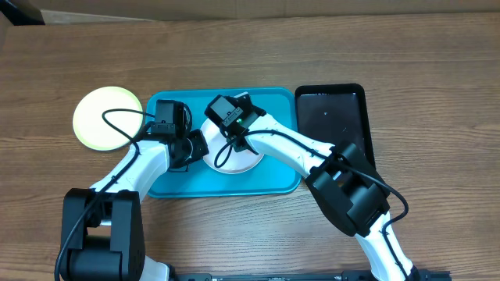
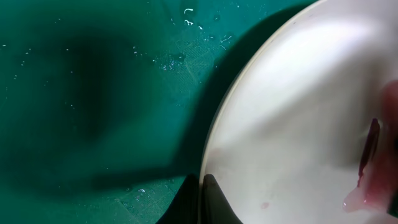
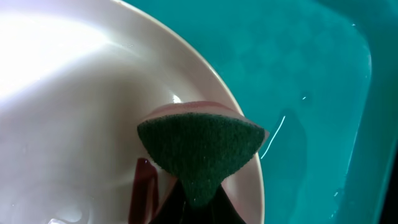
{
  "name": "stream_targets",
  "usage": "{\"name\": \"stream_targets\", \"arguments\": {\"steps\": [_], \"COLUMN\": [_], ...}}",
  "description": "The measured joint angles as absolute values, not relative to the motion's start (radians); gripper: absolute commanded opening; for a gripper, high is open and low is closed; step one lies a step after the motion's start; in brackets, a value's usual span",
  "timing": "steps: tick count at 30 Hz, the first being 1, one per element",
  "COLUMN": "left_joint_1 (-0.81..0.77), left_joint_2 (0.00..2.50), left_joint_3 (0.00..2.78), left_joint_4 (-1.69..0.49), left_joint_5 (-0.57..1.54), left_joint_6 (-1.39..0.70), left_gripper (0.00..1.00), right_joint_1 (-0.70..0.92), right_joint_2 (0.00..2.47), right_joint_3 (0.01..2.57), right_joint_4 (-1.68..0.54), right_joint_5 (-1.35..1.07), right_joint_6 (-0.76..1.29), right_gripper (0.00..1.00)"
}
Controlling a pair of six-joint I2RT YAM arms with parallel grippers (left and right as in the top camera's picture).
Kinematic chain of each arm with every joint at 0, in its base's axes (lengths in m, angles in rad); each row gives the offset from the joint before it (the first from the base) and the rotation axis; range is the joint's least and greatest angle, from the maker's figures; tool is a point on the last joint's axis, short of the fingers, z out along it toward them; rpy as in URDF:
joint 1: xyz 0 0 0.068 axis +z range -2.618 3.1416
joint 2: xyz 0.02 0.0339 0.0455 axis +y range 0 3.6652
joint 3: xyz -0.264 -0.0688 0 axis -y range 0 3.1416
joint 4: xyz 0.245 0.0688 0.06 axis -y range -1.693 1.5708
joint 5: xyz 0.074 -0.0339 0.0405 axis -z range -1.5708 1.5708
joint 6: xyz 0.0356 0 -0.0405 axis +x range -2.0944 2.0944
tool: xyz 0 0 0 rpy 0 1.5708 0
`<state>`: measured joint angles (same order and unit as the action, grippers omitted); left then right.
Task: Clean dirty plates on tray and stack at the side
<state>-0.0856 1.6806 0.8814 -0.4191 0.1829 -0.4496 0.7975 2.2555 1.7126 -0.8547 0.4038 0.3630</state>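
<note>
Though partly behind sponge (image 3: 199, 149), white plate (image 3: 74, 93)

Seen from straight above, the fixed overhead camera takes in a broad stretch of the wooden table (image 1: 437, 62), with the turquoise tray (image 1: 277, 100) near mid-frame. The left wrist camera sits very close over the tray floor, facing down across the edge of the white plate (image 2: 298, 112), which fills the right of its view. The right wrist camera, equally close, looks down past a green scouring sponge (image 3: 202, 149) onto that same plate. Plate and tray appear in all three views.
</note>
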Motion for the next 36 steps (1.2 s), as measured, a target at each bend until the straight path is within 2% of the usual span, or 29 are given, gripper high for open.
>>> {"name": "stream_targets", "arguments": {"steps": [25,36], "left_joint_1": [-0.086,-0.086], "left_joint_2": [1.681,1.681], "left_joint_3": [0.881,0.881], "left_joint_4": [-0.422,-0.422], "left_joint_5": [0.174,0.175], "left_joint_6": [-0.45,-0.45], "left_gripper": [0.04,0.04], "right_joint_1": [0.764,0.752], "right_joint_2": [2.257,2.259], "right_joint_3": [1.728,1.729], "right_joint_4": [-0.829,-0.768], "right_joint_5": [0.074,-0.212], "right_joint_6": [0.366,0.358], "right_gripper": [0.04,0.04]}}
